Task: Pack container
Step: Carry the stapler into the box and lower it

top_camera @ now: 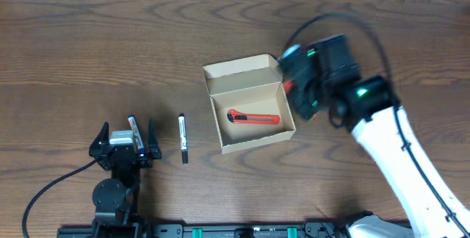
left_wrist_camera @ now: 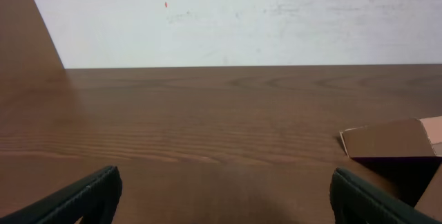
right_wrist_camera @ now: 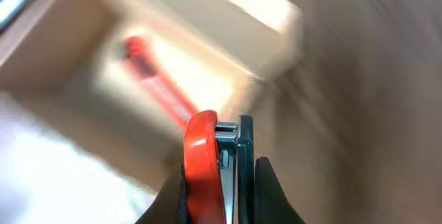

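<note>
- One red cutter (top_camera: 253, 117) already lies inside the open cardboard box (top_camera: 242, 82), which sits mid-table (top_camera: 88, 47) with its lid flap (top_camera: 242, 67) folded back.
- Your right gripper (top_camera: 296, 87) is clamped on a red stapler (right_wrist_camera: 204, 162) and hovers at the box's right edge. That stapler is not in yet.
- Your left gripper (top_camera: 125, 139) stands wide with nothing in its grasp, well left of the box.
- Two more items lie outside the box: a black pen (top_camera: 183, 138) on the table to its left, and a pen-like piece (top_camera: 134, 130) by the left gripper, too small to name.
- By my judgement you are under halfway: lower the held stapler in, pack the rest, then close the flap.
</note>
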You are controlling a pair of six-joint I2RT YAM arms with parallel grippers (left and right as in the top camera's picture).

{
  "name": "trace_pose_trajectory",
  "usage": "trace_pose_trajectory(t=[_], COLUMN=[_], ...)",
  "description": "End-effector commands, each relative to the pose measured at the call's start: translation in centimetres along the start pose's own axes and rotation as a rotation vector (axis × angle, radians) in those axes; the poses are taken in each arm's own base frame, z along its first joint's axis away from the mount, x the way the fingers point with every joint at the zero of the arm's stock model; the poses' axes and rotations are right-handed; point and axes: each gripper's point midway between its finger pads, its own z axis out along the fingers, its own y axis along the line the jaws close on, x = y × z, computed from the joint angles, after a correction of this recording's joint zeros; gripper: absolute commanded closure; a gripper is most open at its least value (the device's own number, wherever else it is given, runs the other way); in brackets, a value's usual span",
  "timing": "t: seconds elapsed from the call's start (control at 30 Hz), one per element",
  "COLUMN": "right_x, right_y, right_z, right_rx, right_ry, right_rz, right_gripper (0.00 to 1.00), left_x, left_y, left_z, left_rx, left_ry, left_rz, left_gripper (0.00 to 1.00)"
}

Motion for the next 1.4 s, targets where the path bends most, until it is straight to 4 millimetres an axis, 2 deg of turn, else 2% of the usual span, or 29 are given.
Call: trace_pose_trajectory(t=[0.0, 0.1, 0.3, 0.53, 0.87, 1.1, 1.27, 1.3, 1.37], right_x=[-1.3, -2.1, -2.9, -2.9, -0.5, 1.3, 1.9, 1.8, 1.5], right_y=[4.3, 5.9, 5.9, 5.9, 7.5, 9.1, 9.5, 9.5, 9.4], right_z=[-0.2, 0.1, 1.6, 6.2, 11.7, 14.4, 15.5, 15.5, 15.6], right_rx=[-0.080, -0.098, -0.102, -0.144, -0.293, -0.405, -0.436, -0.433, -0.421], right_ry=[-0.027, -0.051, -0.060, -0.006, 0.091, 0.137, 0.154, 0.152, 0.144], right_rz=[-0.495, -0.618, -0.713, -0.758, -0.781, -0.755, -0.744, -0.744, -0.726], right_gripper=[0.99, 0.99, 0.99, 0.99, 0.99, 0.99, 0.99, 0.97, 0.81], left_x=[1.8, 1.9, 1.9, 1.9, 1.9, 1.9, 1.9, 1.9, 1.9], left_y=[-0.1, -0.3, -0.9, -0.9, -0.9, -0.9, -0.9, -0.9, -0.9], left_z=[0.1, 0.1, 0.1, 0.1, 0.1, 0.1, 0.1, 0.1, 0.1], left_rx=[0.002, 0.016, 0.051, 0.051, 0.051, 0.050, 0.050, 0.050, 0.050], left_ry=[0.052, 0.053, 0.056, 0.056, 0.056, 0.056, 0.056, 0.056, 0.056], left_rz=[0.000, 0.000, -0.002, -0.001, -0.001, -0.001, -0.001, -0.001, -0.001], left_gripper=[0.05, 0.05, 0.05, 0.05, 0.05, 0.05, 0.05, 0.05, 0.05])
